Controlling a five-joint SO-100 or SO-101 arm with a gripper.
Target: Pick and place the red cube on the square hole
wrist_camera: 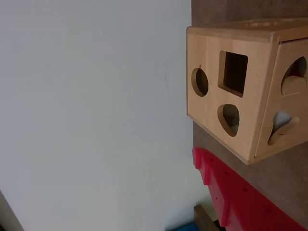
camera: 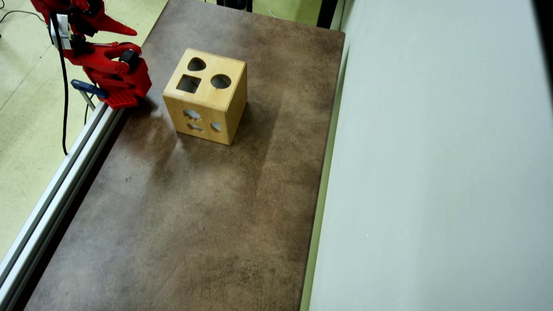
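The red cube shows in neither view. The light wooden box [camera: 236,103] stands on the brown table, its three-hole face up. On that face the square hole [camera: 189,84] lies beside a round and a heart-like cut-out. In the wrist view the box [wrist_camera: 257,96] fills the upper right with the square hole [wrist_camera: 233,73] facing the camera. My gripper [camera: 129,31] hangs at the overhead view's top left, folded back over the arm base, left of the box and apart from it. Only one red finger [wrist_camera: 226,192] shows in the wrist view, with nothing on it.
The red arm base [camera: 121,82] is clamped at the table's left edge by a blue clamp [camera: 86,87]. An aluminium rail [camera: 56,185] runs along that edge. A pale wall panel [camera: 432,172] borders the right side. The brown tabletop [camera: 194,207] stretches toward the near edge.
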